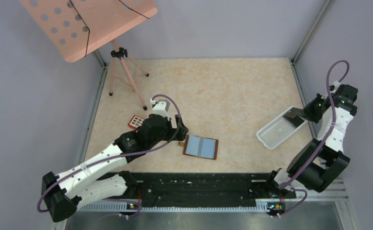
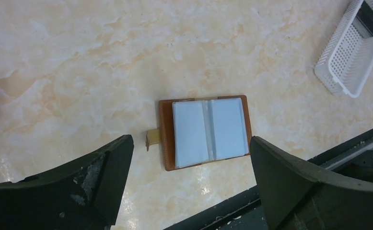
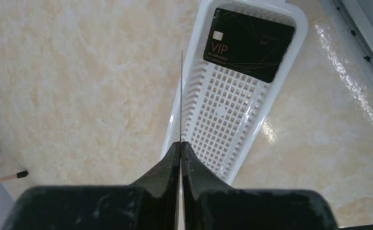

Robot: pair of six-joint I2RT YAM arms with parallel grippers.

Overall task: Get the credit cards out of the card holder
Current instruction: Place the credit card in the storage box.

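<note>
The brown card holder (image 1: 201, 147) lies open and flat on the table, its blue-grey inside up and its small tab to the left. In the left wrist view the card holder (image 2: 208, 132) sits between my fingers. My left gripper (image 1: 180, 134) (image 2: 190, 140) is open and empty, just left of it. My right gripper (image 1: 305, 114) (image 3: 180, 143) is shut on a thin card (image 3: 181, 96), seen edge-on, above the white perforated tray (image 3: 223, 110). A black VIP card (image 3: 249, 43) lies at the tray's far end.
The white tray (image 1: 275, 133) stands at the right, also in the left wrist view (image 2: 347, 48). A red keypad-like block (image 1: 137, 121) lies behind the left arm. A pink music stand (image 1: 86, 24) on a tripod stands at the back left. Metal rails edge the table.
</note>
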